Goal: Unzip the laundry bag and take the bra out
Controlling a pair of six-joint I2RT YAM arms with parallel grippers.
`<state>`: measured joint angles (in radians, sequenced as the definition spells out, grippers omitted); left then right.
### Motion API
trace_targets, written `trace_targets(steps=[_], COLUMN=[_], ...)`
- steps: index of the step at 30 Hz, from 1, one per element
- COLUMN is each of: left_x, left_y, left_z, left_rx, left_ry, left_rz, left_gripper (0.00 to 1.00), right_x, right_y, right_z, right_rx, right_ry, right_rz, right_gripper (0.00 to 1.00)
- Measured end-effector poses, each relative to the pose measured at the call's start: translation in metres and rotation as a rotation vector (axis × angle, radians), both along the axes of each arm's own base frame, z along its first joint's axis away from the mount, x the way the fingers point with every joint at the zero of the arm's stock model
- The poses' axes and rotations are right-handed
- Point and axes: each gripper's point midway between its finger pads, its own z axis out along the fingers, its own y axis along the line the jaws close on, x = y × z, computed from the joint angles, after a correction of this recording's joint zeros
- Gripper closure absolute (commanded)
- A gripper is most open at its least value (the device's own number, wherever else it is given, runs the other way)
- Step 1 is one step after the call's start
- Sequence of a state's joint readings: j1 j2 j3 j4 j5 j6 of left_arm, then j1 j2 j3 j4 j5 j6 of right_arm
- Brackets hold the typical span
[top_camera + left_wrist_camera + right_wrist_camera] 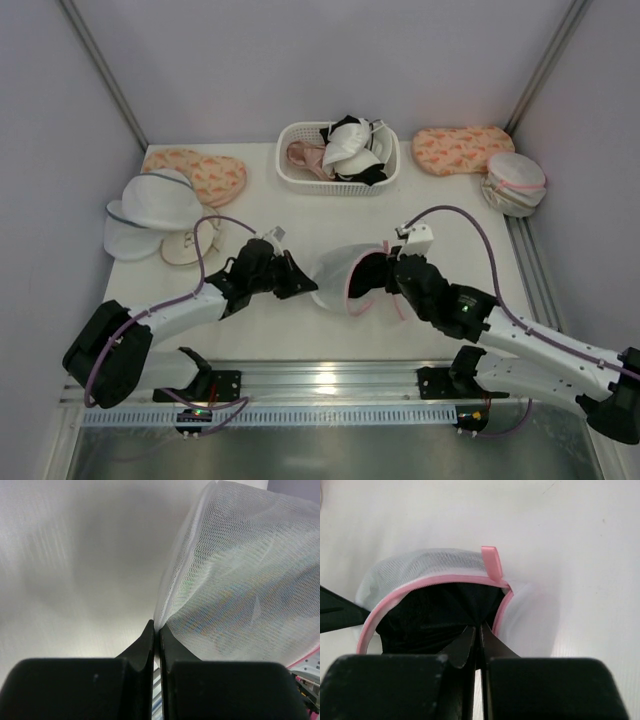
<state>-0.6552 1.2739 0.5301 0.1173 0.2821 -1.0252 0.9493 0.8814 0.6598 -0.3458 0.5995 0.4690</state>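
The laundry bag [335, 272], a white mesh dome with a pink zipper rim [440, 580], lies on its side at the table's middle. Its mouth is unzipped and faces right. My left gripper [300, 282] is shut on a fold of the bag's mesh [240, 580], and its tips [156, 627] pinch the white edge. A black bra [435, 615] fills the open mouth. My right gripper [480, 627] reaches into that mouth and is shut on the bra's fabric, which puckers toward the tips. From above, the right gripper [378, 275] sits at the bag's opening.
A white basket [335, 185] of garments stands at the back centre. Another pink-rimmed mesh bag [515, 185] sits at the back right, and white mesh domes with grey-blue rims [150, 200] sit at the left. Peach patterned pouches [205, 175] [460, 148] flank the basket.
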Motion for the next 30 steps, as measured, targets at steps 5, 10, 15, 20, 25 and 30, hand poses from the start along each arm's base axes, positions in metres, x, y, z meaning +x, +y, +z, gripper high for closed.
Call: trace_targets(steps=[5, 10, 15, 20, 25, 30], left_x=[0.001, 0.000, -0.002, -0.001, -0.001, -0.001], left_y=[-0.005, -0.009, -0.012, -0.009, -0.004, -0.004], left_z=[0.007, 0.011, 0.013, 0.007, -0.005, -0.005], left_rx=[-0.035, -0.053, -0.068, -0.047, -0.011, -0.010], left_ry=[-0.011, -0.018, -0.019, -0.003, 0.028, 0.029], left_rz=[-0.009, -0.023, -0.040, -0.029, -0.009, -0.009], left_gripper=[1.00, 1.00, 1.00, 1.00, 1.00, 1.00], right_x=[-0.012, -0.036, -0.063, -0.090, -0.118, -0.111], right_y=[-0.018, -0.010, -0.010, -0.016, -0.007, 0.000], right_z=[0.040, 0.070, 0.093, 0.127, 0.162, 0.154], right_rx=[0.040, 0.103, 0.188, 0.308, 0.416, 0.387], right_ry=[-0.050, -0.055, -0.089, -0.194, -0.261, -0.228], right_rz=[0.013, 0.174, 0.311, 0.432, 0.592, 0.584], right_gripper=[0.96, 0.96, 0.96, 0.96, 0.96, 0.96])
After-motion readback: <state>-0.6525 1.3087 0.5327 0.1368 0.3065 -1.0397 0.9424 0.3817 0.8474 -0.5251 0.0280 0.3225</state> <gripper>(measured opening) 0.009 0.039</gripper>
